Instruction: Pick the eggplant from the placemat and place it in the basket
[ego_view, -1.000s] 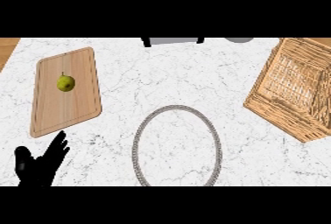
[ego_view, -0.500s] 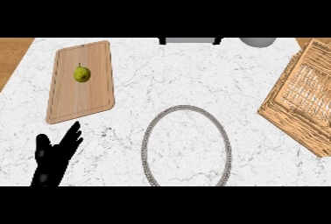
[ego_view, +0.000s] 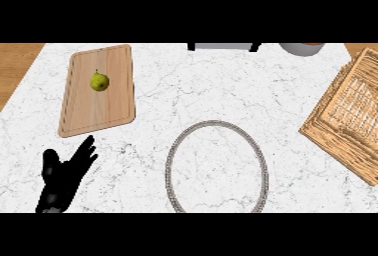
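No eggplant shows in the head view. The round placemat (ego_view: 215, 122), pale with a grey rim, lies on the marble counter at lower centre with nothing on it. The wicker basket (ego_view: 353, 117) stands at the right edge, partly cut off, and looks empty. My left hand (ego_view: 63, 175) is at the lower left, open with fingers spread and pointing up and right, apart from the placemat and holding nothing. My right hand is out of view.
A wooden cutting board (ego_view: 103, 112) lies at the upper left with a small green pear (ego_view: 99, 81) on it. A dark-footed grey object (ego_view: 221, 46) and a grey pot (ego_view: 301, 48) sit at the counter's far edge. Bare wood (ego_view: 18, 65) borders the counter's left side.
The whole scene has slid to the right in the view, so the basket is cut off more at the right edge. My left hand sits a little higher and further right.
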